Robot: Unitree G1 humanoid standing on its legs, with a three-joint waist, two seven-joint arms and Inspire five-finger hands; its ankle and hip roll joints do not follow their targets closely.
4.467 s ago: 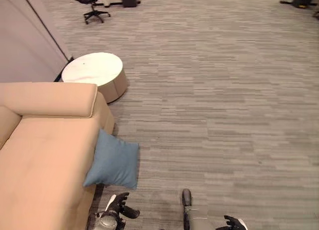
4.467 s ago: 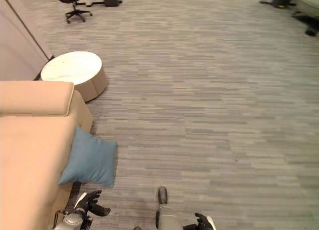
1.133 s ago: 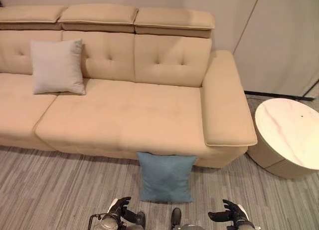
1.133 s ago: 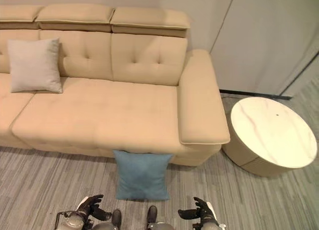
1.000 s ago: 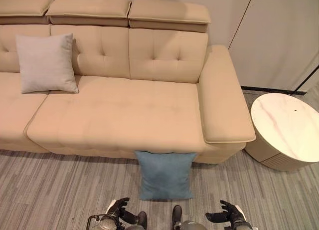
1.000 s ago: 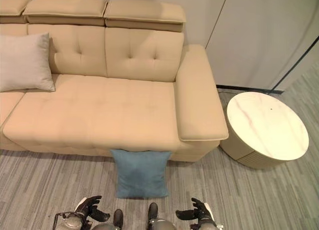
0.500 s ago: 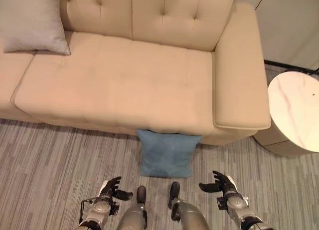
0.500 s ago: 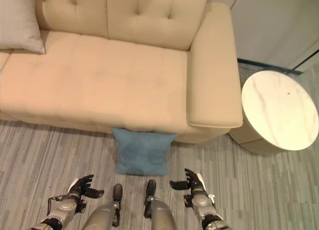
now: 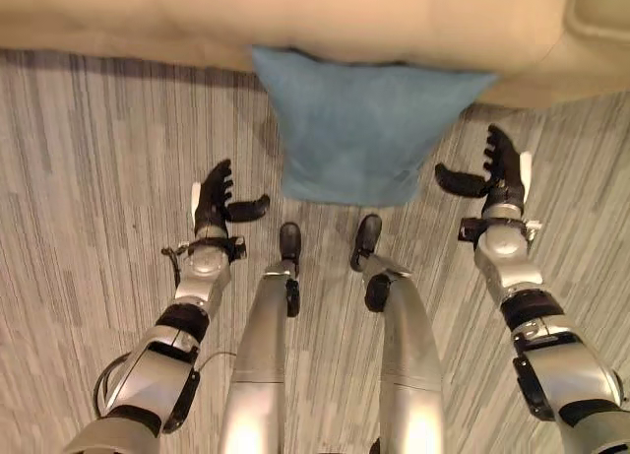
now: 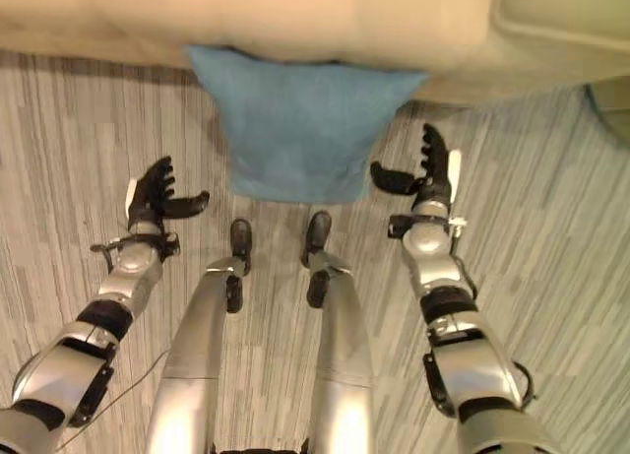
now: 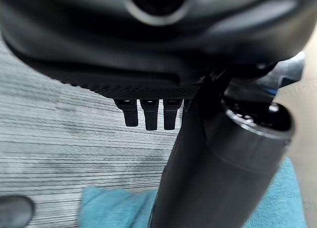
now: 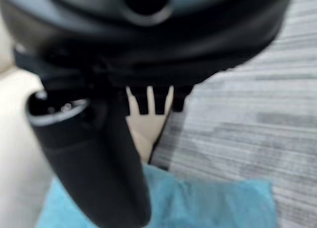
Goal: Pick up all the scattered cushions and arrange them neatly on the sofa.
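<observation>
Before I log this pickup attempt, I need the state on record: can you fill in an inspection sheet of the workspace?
Surface: grey striped carpet.
Job's things: blue cushion on the floor, its top edge against the front of the beige sofa.
Clutter: nothing seen.
Hands: left hand open beside the cushion's left edge, apart from it; right hand open beside its right edge, fingers straight, holding nothing.
Cables: a thin dark cable beside the left forearm.
Surroundings: edge of a round side table at the sofa's right end.
</observation>
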